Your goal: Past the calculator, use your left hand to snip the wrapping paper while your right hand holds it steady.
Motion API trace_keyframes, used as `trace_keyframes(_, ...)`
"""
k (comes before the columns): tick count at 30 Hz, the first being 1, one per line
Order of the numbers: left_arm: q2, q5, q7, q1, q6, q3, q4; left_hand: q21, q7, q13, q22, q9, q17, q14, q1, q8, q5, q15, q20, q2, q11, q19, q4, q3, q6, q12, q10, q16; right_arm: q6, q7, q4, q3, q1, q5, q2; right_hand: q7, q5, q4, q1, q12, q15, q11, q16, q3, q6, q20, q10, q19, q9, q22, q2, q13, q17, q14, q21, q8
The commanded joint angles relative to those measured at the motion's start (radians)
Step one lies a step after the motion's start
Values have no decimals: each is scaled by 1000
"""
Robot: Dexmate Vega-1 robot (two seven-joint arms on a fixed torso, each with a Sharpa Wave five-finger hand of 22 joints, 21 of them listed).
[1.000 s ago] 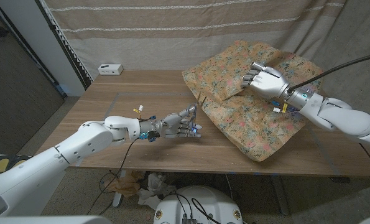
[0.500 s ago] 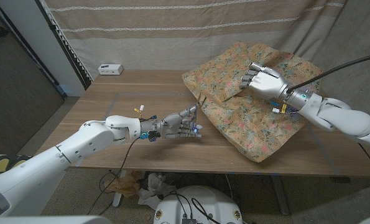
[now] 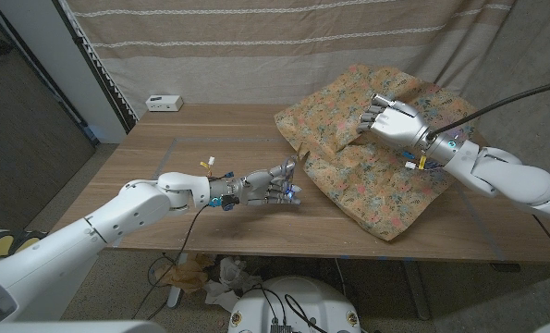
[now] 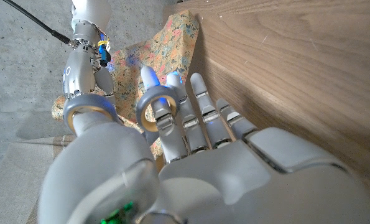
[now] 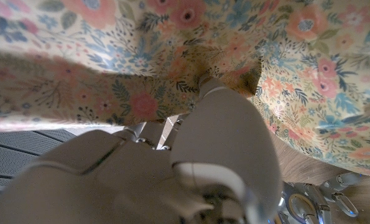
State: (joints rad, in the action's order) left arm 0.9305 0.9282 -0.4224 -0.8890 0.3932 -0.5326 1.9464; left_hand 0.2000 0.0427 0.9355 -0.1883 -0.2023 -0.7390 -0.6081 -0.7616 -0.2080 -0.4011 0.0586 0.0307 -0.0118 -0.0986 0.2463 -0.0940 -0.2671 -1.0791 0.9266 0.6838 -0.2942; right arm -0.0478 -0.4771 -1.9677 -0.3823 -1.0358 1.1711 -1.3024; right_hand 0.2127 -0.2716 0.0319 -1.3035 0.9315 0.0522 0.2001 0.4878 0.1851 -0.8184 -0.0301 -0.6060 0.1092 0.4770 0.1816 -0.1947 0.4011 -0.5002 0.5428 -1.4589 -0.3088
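We see the wooden desk carrying the floral wrapping paper on its right half, one corner stopping just short of the front edge. Our right hand grips a raised fold of the paper near its far side, fingers closed into it. Our left hand sits at mid-desk just beside the paper's near-left edge, holding scissors with fingers through the grey loop handles. A small white box lies at the far left.

Bare tabletop left of wrapping paper; white box at far edge.
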Motion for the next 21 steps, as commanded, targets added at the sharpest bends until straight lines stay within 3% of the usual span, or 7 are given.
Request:
trace_keyframes(1, -17, 9, 8, -8, -14, 4, -11, 4, -1, -5, -3, 0, -1, -19, -56, -7, 2, 163, 11, 81, -107, 8, -9, 35, -33, 12, 125, 4, -15, 0, -6, 9, -16, -12, -5, 2, -8, -2, -6, -2, 188, 2, 1, -1, -6, -157, -11, 7, 3, 0, -2, 1, 0, 7, -5, 2)
trace_keyframes(10, -22, 18, 25, -25, -27, 12, -11, 5, 4, 1, -2, -1, 8, -43, -171, -13, 41, 166, 12, 185, -107, 16, -41, 104, -71, 31, 140, 12, -30, -1, -18, 23, -30, -24, -9, 2, -9, -2, -5, -5, 188, 1, -1, -3, -4, -157, -11, 8, 1, -1, -2, -1, 3, 6, -4, 6)
trace_keyframes(12, -26, 20, 31, -33, -38, 17, -13, 6, 10, 11, -3, -13, 10, -56, -236, -28, 59, 167, 9, 212, -110, 20, -52, 161, -99, 44, 147, 16, -36, 1, -19, 25, -32, -26, -7, 2, -9, -2, -5, -4, 187, 1, -2, -4, -4, -157, -14, 8, 1, -1, -2, 1, 4, 5, -3, 7)
trace_keyframes(13, -25, 10, 30, -32, -45, 16, -12, 7, 13, 13, -4, -19, 11, -62, -268, -38, 67, 167, 6, 219, -111, 21, -51, 199, -119, 48, 151, 18, -42, 5, -19, 27, -33, -27, -5, 2, -10, -2, -5, -4, 187, 1, -2, -4, -5, -157, -13, 8, 0, -1, -2, 0, 4, 5, -3, 7)
trace_keyframes(15, -26, 10, 23, -31, -52, 16, -16, 7, 11, 23, -4, -24, 11, -69, -285, -42, 74, 165, 4, 221, -111, 21, -43, 232, -124, 56, 152, 19, -43, 6, -19, 27, -34, -28, -4, 2, -10, -3, -5, -4, 187, 1, -2, -4, -5, -157, -14, 7, 0, -1, -2, 0, 5, 5, -3, 7)
trace_keyframes(21, -24, -2, 15, -34, -73, 18, -21, 7, 20, 56, -7, -45, 14, -51, -290, -39, 79, 163, 0, 214, -111, 16, -3, 299, -88, 62, 110, 39, -51, 17, -19, 32, -40, -45, 1, 2, -10, -3, -4, -4, 187, 1, -3, -5, -6, -156, -17, 6, -1, -1, -2, 0, 7, 6, -2, 9)
